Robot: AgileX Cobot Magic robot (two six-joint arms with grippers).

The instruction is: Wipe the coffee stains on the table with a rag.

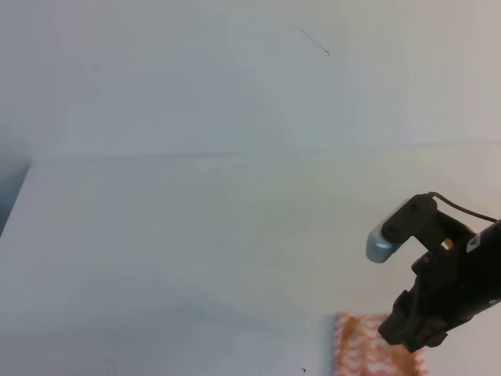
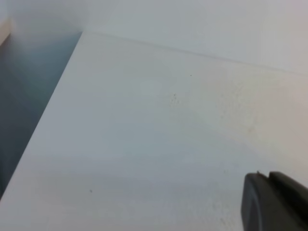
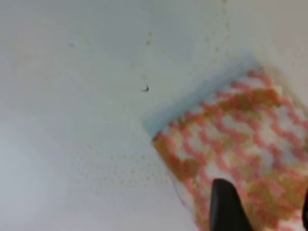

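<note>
Here, gripper (image 3: 262, 207) spread above rag (image 3: 240, 139)

Soft, even, fairly bright light washes the white bench (image 1: 196, 235) pale, with little contrast and no hard glare. In the right wrist view the rag (image 3: 240, 149) and the dark fingers (image 3: 226, 207) are blurred, and a faint bluish shadow runs along the rag's upper left edge. The high view shows a dim grey patch across the bench's near edge, and the left wrist view is slightly hazy.
</note>
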